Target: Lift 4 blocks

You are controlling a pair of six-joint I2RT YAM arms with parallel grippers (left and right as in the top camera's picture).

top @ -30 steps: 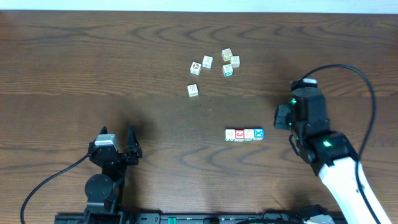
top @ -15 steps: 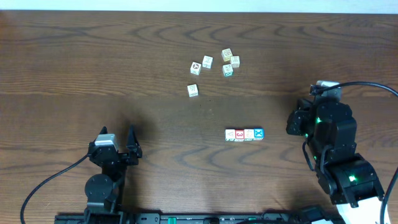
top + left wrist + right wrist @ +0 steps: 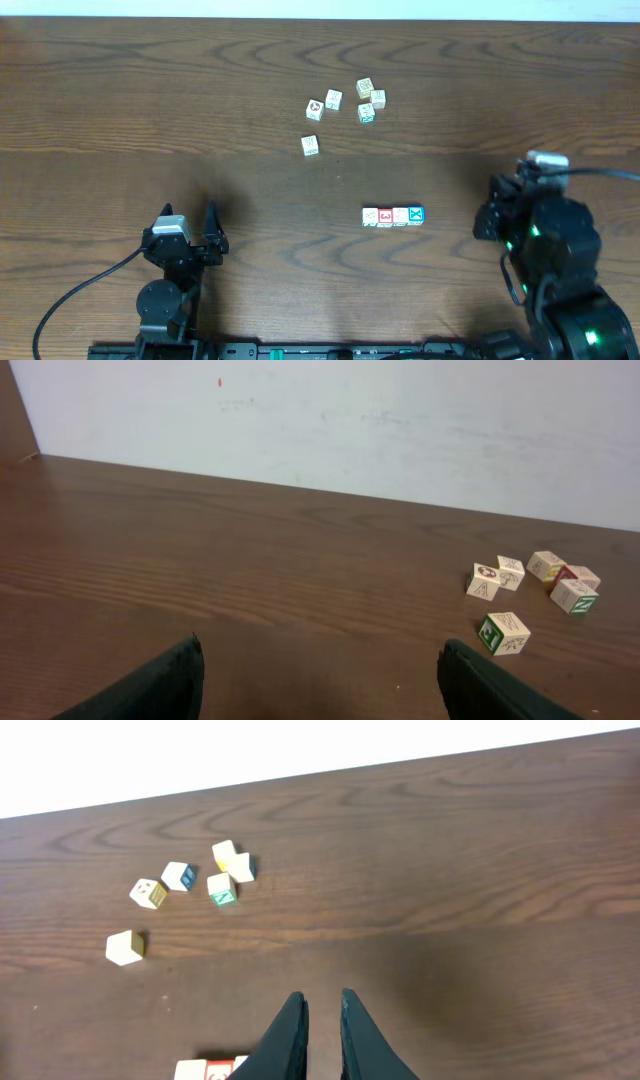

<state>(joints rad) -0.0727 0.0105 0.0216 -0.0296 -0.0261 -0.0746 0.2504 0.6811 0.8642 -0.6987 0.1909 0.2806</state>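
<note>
The four blocks [image 3: 392,216] sit in a tight row on the desk [image 3: 120,100], touching side to side, with the blue block [image 3: 416,214] at the row's right end. None is lifted, and this looks like the retreat step. The right gripper [image 3: 322,1032] hangs right of the row and apart from it, fingers nearly together and empty. The left gripper [image 3: 320,685] rests well to the row's left, fingers wide and empty. Next, I judge, the right gripper will draw back further from the row.
</note>
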